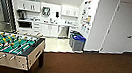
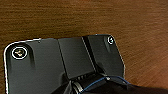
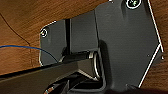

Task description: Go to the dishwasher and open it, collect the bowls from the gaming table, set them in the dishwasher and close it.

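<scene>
The dishwasher (image 1: 63, 31) is the stainless-steel front under the white counter at the far end of the kitchenette, and its door is shut. It stands several metres ahead of me, past the strip of pale kitchen floor (image 1: 57, 44). The bowls are out of view. Both wrist views look down on the robot's own dark plate (image 2: 42, 67) (image 3: 125, 37) above a brown wood-grain surface.
A table-football table (image 1: 7, 46) with a green field fills the near left. Grey bins with blue lids (image 1: 77, 42) stand against the wall to the right of the dishwasher. A closed white door (image 1: 124, 28) is on the right. Brown floor (image 1: 90, 68) spreads ahead.
</scene>
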